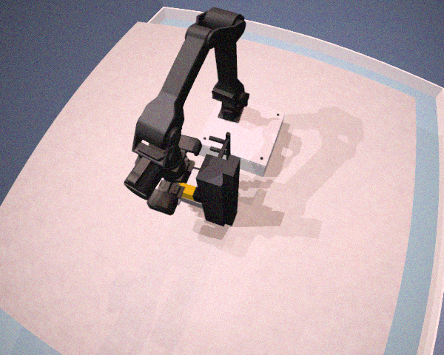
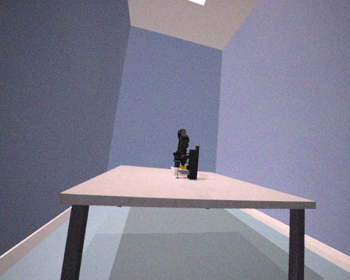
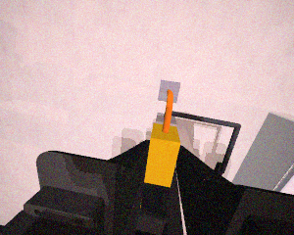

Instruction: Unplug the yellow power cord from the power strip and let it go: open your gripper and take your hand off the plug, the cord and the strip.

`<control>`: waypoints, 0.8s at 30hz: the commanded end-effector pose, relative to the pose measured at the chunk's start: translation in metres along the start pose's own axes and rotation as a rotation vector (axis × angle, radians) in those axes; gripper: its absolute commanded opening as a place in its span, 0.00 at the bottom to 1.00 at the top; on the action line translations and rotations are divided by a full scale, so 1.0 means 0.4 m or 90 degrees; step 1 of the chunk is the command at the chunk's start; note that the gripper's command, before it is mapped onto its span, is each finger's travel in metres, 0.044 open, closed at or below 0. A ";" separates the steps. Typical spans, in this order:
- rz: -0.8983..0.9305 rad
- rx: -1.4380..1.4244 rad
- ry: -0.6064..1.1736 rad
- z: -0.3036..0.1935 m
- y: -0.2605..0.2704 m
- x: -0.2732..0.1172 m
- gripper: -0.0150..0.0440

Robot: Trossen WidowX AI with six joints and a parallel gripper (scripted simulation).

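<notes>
The yellow plug [image 1: 189, 191] [image 2: 183, 167] [image 3: 162, 158] lies level, its inner end at the face of the tall dark block [image 1: 218, 191] [image 2: 193, 164], which looks like the power strip. Whether its prongs are in the socket is hidden. The orange cord [image 3: 169, 113] [image 2: 177, 172] runs from the plug's outer end down to a small grey square [image 3: 171, 88] on the table. My gripper [image 3: 163, 147] is shut on the plug, with one black finger against each side. In the top view the arm hides the fingertips.
The arm stands on a white base box [image 1: 249, 137], behind the strip. A thin black frame [image 3: 206, 119] shows beside the plug in the wrist view. A dark upright with short pegs [image 1: 228, 143] rises behind the strip's top.
</notes>
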State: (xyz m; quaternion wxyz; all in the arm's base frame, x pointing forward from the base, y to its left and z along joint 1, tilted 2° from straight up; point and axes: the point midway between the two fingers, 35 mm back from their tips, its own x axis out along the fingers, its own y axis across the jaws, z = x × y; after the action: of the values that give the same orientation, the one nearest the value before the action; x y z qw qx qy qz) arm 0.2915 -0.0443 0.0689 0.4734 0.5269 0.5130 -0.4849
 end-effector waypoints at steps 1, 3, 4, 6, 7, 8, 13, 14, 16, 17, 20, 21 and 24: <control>0.001 0.012 -0.034 0.060 0.000 -0.006 0.25; 0.001 0.012 -0.034 0.068 0.000 -0.006 0.25; 0.001 0.012 -0.034 0.072 0.000 -0.007 0.25; 0.001 0.012 -0.034 0.080 -0.001 -0.007 0.25; 0.001 0.013 -0.034 0.084 -0.002 -0.008 0.25; 0.001 0.013 -0.034 0.088 -0.002 -0.008 0.25; 0.000 0.013 -0.035 0.108 -0.006 -0.010 0.25; 0.000 0.013 -0.035 0.112 -0.007 -0.010 0.25; 0.000 0.013 -0.035 0.120 -0.009 -0.011 0.25; 0.000 0.013 -0.035 0.124 -0.010 -0.011 0.25; 0.000 0.014 -0.035 0.136 -0.013 -0.013 0.25; 0.000 0.014 -0.035 0.140 -0.014 -0.013 0.25; -0.001 0.015 -0.034 0.112 -0.012 -0.008 0.39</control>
State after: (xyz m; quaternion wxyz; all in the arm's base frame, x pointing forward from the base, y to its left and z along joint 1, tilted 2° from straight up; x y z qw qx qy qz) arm 0.2832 -0.0956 0.0683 0.4764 0.5204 0.4964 -0.5058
